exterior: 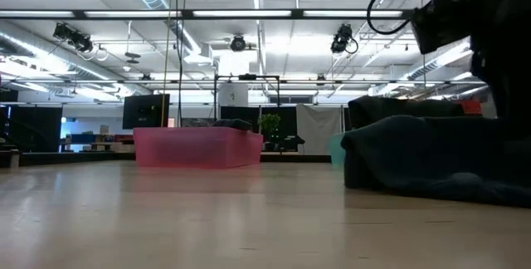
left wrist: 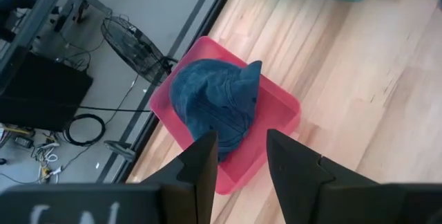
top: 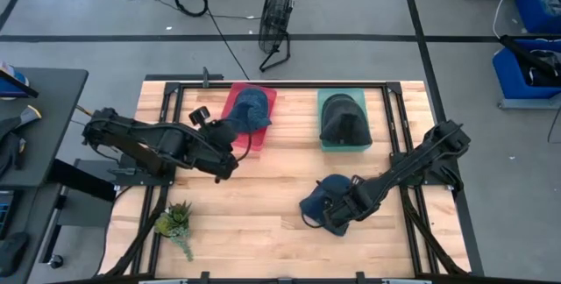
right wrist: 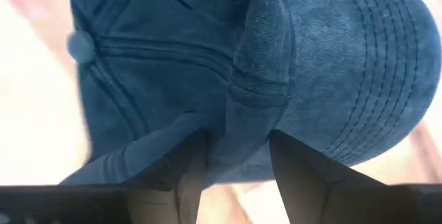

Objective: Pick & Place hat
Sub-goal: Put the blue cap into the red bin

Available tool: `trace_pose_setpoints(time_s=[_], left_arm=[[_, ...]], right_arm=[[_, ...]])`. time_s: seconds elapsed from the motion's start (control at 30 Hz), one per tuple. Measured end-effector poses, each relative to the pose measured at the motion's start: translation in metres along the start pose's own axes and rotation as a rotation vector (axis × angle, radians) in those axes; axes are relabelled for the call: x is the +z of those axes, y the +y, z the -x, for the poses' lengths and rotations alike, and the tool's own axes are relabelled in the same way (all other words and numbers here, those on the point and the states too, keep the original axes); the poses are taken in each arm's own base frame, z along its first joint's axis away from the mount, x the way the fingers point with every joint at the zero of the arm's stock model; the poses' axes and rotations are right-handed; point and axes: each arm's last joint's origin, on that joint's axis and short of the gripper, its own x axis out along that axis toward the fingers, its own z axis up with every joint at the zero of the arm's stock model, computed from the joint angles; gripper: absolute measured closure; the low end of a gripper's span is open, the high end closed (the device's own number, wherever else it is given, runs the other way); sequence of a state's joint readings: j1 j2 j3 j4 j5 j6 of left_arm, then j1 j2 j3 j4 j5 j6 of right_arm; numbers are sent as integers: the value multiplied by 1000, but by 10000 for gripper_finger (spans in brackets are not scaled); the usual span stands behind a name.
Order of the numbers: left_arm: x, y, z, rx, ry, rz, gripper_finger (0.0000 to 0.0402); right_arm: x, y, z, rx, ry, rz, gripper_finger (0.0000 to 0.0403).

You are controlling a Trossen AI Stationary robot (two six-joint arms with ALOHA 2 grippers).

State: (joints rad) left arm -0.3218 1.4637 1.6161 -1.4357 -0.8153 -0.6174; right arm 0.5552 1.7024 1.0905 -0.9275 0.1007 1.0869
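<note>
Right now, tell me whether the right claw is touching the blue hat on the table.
Touching. The right wrist view shows the right claw with a fold of the blue hat between its fingers.

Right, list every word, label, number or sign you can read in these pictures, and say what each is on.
None can be read in full.
Pale marks on the left gripper's dark body, cut off by the picture's edge: not readable.
Blue cap under the right gripper: stitching only, no lettering.
Red tray, green tray: no labels showing.
Screens in the room behind the table: too small.

Bare wood between pink tray (top: pixel 263 135) and teal tray (top: pixel 326 144).
</note>
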Motion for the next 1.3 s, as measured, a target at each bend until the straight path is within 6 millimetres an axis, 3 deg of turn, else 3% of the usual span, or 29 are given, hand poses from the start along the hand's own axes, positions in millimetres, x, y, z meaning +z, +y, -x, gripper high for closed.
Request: trace_pose_setpoints(time_s=[0.17, 0.37, 0.6, 0.83, 1.03, 1.3], left_arm=[[0, -3, -2, 3, 5, -6, 273], [-1, -4, 0, -14, 10, -12, 273], [8, -15, 3, -131, -43, 79, 274], [14, -51, 2, -352, -191, 129, 274], [-8, -85, -29, -411, -252, 175, 274], [-27, -104, -70, -435, -420, 210, 274]], right_arm=[[1, -3, -3, -64, -18, -2, 266], [0, -7, 10, -48, -24, 96, 387], [23, -3, 42, -87, -238, 254, 390], [67, -5, 50, 7, -432, 139, 394], [101, -17, 47, 2, -574, 75, 397], [130, -36, 48, -36, -658, 42, 397]])
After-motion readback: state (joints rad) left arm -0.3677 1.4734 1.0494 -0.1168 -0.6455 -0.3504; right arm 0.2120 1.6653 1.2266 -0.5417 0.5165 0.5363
